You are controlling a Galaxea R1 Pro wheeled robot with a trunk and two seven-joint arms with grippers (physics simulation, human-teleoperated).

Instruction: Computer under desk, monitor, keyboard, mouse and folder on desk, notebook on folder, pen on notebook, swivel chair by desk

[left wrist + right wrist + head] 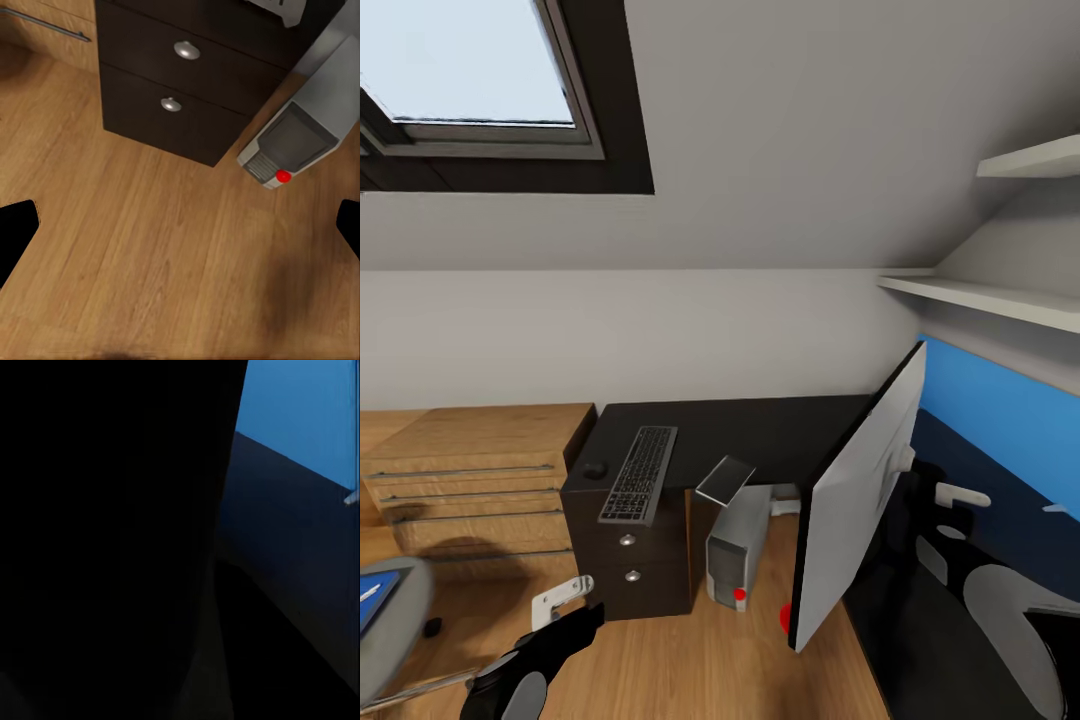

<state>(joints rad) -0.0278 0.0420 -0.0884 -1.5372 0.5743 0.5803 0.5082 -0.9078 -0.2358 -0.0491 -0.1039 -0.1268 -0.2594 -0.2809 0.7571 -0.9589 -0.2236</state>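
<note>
The keyboard (pixel 639 474) and mouse (pixel 594 470) are seen on the desk (pixel 760 428); the computer (pixel 738 545) is kept under it; the monitor (pixel 857 505) is tipped; the folder (pixel 374 592) is not moved yet; the left gripper (pixel 180 232) fingers are spread; the right one's cannot be told.

The desk (pixel 760 425) runs its black top along the white wall, then turns toward the blue back panel at the head view's right; its dark drawers (pixel 191 90) with round knobs stand on the wooden floor (pixel 690 660); the keyboard (pixel 640 473) lies on the top at the drawer end, its near edge reaching just past the desk's front edge; the mouse (pixel 595 470) sits beside it, on the side of the light wooden drawer unit (pixel 470 480); the computer (pixel 740 545) stands on the floor under the desk, just beside the drawers; the monitor (pixel 860 500) hangs tilted in front of the desk's corner, its foot hidden.
</note>
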